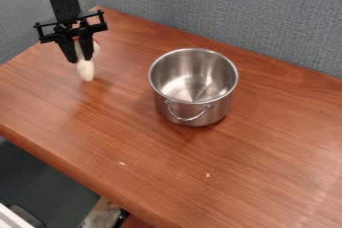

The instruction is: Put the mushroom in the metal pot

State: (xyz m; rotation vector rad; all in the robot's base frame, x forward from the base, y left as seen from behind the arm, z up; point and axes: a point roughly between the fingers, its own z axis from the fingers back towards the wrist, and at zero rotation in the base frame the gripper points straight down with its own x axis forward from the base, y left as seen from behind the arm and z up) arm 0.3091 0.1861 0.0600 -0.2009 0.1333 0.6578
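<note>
The small cream-white toy mushroom (86, 69) hangs stem-down from the black two-fingered hand (80, 54) at the far left of the reddish-brown wooden table (160, 172), and the pose makes sense for the job: gripped from above near its upper end, it dangles straight below the fingers, so it can be carried across and let go without the fingers needing to reach inside anything. The hand points almost straight down, its fingers drawn in narrow and pinched on the mushroom's top, with only the pale rounded lower part showing beneath them. Whether the mushroom's bottom is clear of the wood or only just above it is hard to judge from this angle; it looks slightly lifted. The shiny silver steel cylindrical pot (194, 85) stands upright well apart to the right, near the table's middle, mouth open to the ceiling and empty, its small loop handle facing the camera. That open top is why a drop from above should do: the mushroom is much smaller than the mouth, so the carry seems to need height over the rolled rim more than fine aim.
</note>
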